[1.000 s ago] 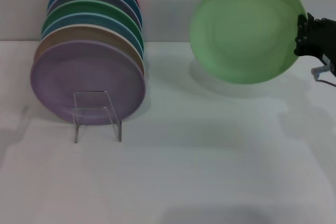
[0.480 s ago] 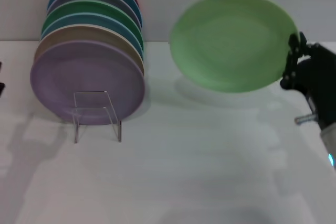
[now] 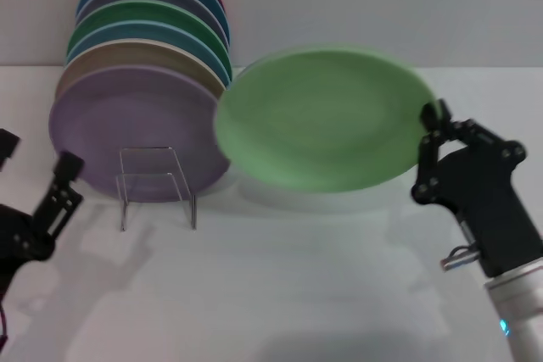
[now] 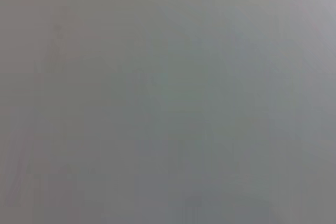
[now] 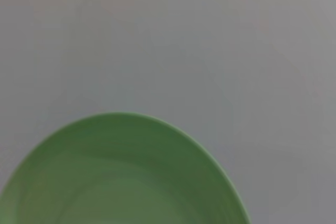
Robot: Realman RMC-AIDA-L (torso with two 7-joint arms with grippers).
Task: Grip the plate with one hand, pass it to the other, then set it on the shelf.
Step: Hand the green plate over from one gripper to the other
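You have the white table (image 3: pixel 322 286) spread across the whole head view; above it, at centre right, the plate (image 3: pixel 318 120) is held clear of the surface, tilted face up, its left rim overlapping the lilac plate (image 3: pixel 136 129) that fronts a row of coloured plates (image 3: pixel 148 36) on the left; your right gripper (image 3: pixel 434 146) has its fingers clamped on the plate's right rim; your left gripper (image 3: pixel 34 171) sits low at the left edge, fingers spread wide and holding nothing; the shelf (image 3: pixel 157 184) stands just before the lilac plate.
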